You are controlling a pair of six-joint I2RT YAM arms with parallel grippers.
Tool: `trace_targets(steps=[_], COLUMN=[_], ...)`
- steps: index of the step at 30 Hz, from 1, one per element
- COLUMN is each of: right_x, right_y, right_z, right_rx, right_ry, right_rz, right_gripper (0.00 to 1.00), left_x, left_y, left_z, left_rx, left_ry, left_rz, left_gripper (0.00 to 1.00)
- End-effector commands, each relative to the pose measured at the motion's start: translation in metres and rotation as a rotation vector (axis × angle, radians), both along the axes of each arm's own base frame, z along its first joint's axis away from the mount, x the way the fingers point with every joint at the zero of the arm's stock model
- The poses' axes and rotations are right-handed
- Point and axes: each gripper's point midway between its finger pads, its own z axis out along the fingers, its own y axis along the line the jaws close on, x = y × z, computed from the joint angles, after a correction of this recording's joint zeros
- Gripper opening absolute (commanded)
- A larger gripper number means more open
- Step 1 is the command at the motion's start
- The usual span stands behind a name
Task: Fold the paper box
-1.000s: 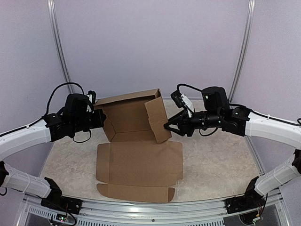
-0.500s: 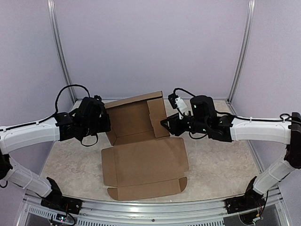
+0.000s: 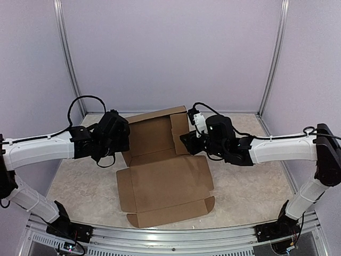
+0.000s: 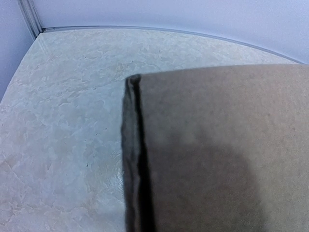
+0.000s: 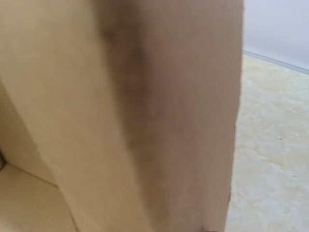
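The paper box (image 3: 165, 181) is a brown die-cut sheet lying partly open mid-table. Its back panel (image 3: 152, 133) stands up, with a side flap raised at each end. My left gripper (image 3: 123, 141) presses against the outside of the left flap. My right gripper (image 3: 185, 141) presses against the outside of the right flap (image 3: 179, 128). In the left wrist view, cardboard (image 4: 217, 145) fills the right side and hides the fingers. In the right wrist view, cardboard (image 5: 120, 96) fills most of the frame and hides the fingers. The front flap (image 3: 170, 213) lies flat near the table's near edge.
The marbled table top (image 3: 245, 181) spreads round the box and also shows in the left wrist view (image 4: 72, 96) and the right wrist view (image 5: 270, 145). Pale walls and metal posts (image 3: 66, 58) enclose the back and sides. A metal rail (image 3: 160, 234) runs along the near edge.
Both grippers have moved inward and closed in on the raised side flaps. The box has slid and turned slightly to the right, and its back panel stands narrower between them.
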Motion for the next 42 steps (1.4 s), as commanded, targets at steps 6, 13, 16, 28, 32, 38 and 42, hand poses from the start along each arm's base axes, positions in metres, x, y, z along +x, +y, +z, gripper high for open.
trace_targets(steps=[6, 13, 16, 28, 32, 38, 42], right_x=[0.015, 0.02, 0.021, 0.024, 0.026, 0.03, 0.034], right_y=[0.009, 0.016, 0.019, 0.019, 0.019, 0.018, 0.016], right_z=[0.002, -0.001, -0.002, 0.0, 0.002, 0.007, 0.01], right_rx=[0.036, 0.032, 0.031, 0.033, 0.024, 0.006, 0.01], right_ry=[-0.078, -0.101, -0.106, -0.132, -0.154, -0.191, -0.2], right_rz=[-0.084, -0.078, -0.071, -0.075, -0.083, -0.084, -0.085], right_gripper=[0.44, 0.28, 0.19, 0.08, 0.22, 0.29, 0.32], left_x=[-0.011, -0.013, -0.013, -0.015, -0.017, -0.02, -0.022], left_y=[-0.022, -0.028, -0.03, -0.036, -0.038, -0.038, -0.04], left_z=[-0.002, -0.007, -0.006, -0.008, -0.009, -0.008, -0.005], left_rx=[0.002, 0.011, 0.013, 0.025, 0.027, 0.029, 0.019], left_ry=[0.032, 0.045, 0.046, 0.053, 0.054, 0.054, 0.048], left_rz=[-0.067, -0.08, -0.085, -0.1, -0.107, -0.115, -0.128], left_gripper=[0.0, 0.0, 0.0, 0.0, 0.0, 0.0, 0.0])
